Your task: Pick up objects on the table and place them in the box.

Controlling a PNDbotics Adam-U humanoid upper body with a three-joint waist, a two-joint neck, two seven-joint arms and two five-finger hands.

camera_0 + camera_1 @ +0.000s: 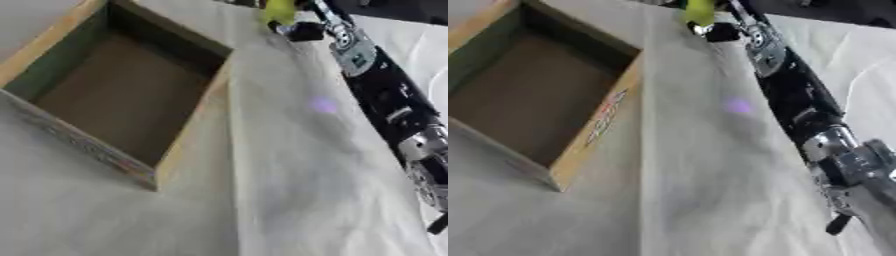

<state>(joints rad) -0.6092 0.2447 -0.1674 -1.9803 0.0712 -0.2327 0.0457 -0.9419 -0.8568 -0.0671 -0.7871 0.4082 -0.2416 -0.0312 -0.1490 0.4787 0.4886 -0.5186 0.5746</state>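
Up at the table's far edge, the right hand [302, 30] was at a yellow-green object [278, 10]; whether its fingers were closed on it I could not tell. It looked small and light, probably best pinched across its middle. The cardboard box [194, 130] stood empty.

Your table [289, 200] was draped in a pale, creased cloth [702, 210] that covered it wherever it showed. An open cardboard box [188, 145] sat directly on that cloth toward your left, its brown inside bare as far as you could see. A small purple spot [324, 105] showed on the cloth to the right of the box, well apart from it.
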